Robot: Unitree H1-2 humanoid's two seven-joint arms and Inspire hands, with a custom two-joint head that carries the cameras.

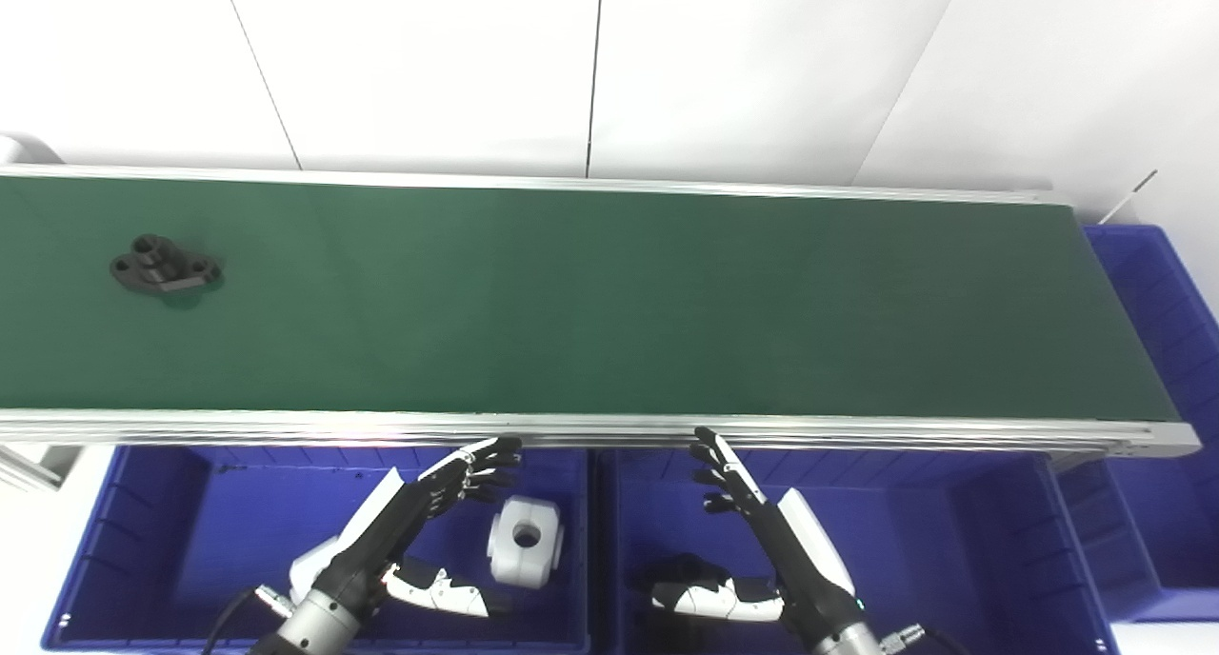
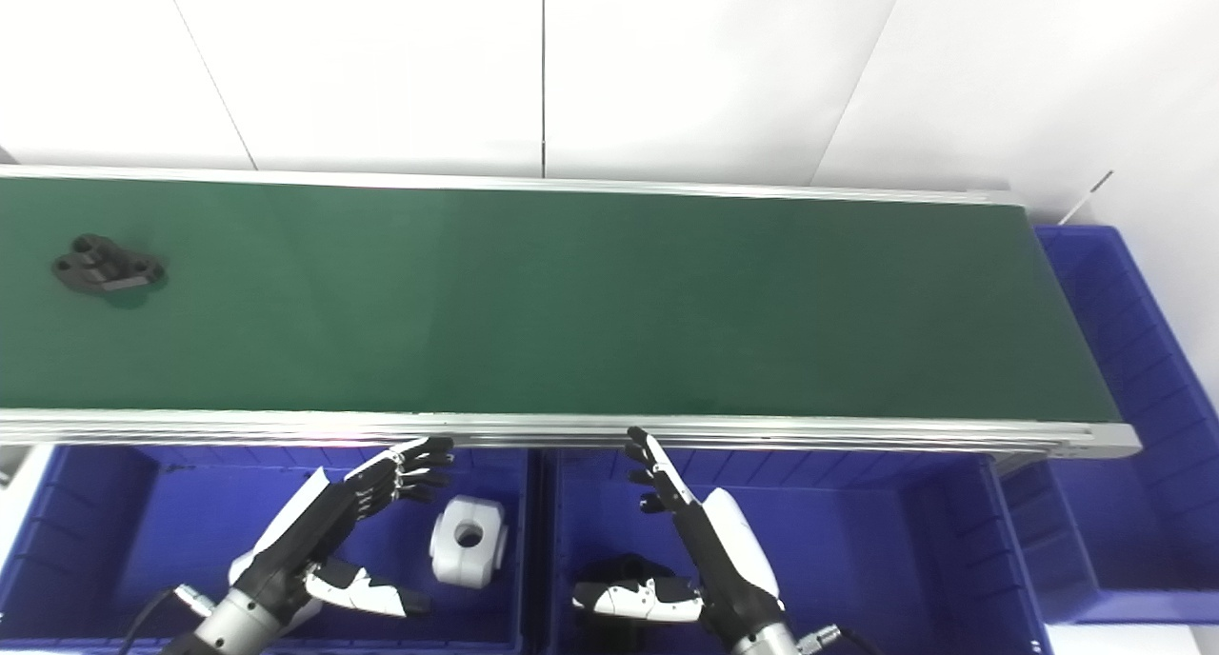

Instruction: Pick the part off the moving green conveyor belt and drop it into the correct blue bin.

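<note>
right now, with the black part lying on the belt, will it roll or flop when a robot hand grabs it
The black part looks rigid, probably moulded, so it should not flop. It lies flat on a wide flange with holes, so rolling seems unlikely; it may slide on the smooth green belt if nudged. Its low, uneven outline could make a pinch slip off, though it seems light for its size.

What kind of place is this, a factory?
Probably a small sorting station or test lab: a green conveyor belt carries a black part, and blue bins sit below, one holding a white part.
</note>
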